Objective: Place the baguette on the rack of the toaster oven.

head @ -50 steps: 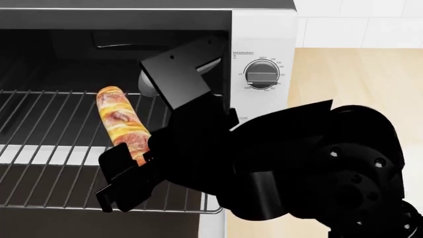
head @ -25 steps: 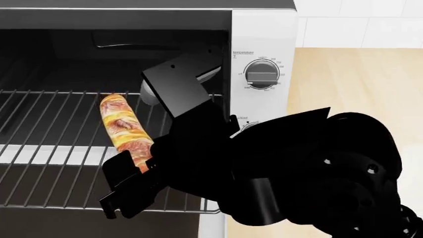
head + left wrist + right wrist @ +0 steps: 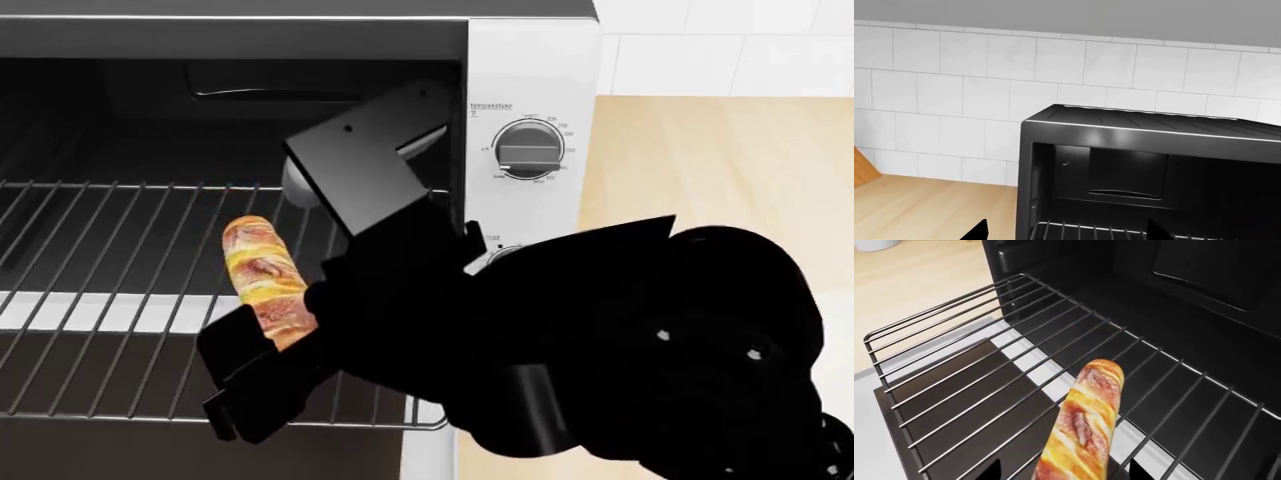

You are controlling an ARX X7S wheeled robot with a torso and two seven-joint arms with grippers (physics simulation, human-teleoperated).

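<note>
One baguette (image 3: 268,281) lying on the pulled-out rack, its near end between the right gripper's open fingers, long axis pointing inward.

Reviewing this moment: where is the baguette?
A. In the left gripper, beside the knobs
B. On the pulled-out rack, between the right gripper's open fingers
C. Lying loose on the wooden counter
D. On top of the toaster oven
B. The baguette lies on the wires of the rack of the toaster oven, its near end between the right gripper's open fingers.
</note>
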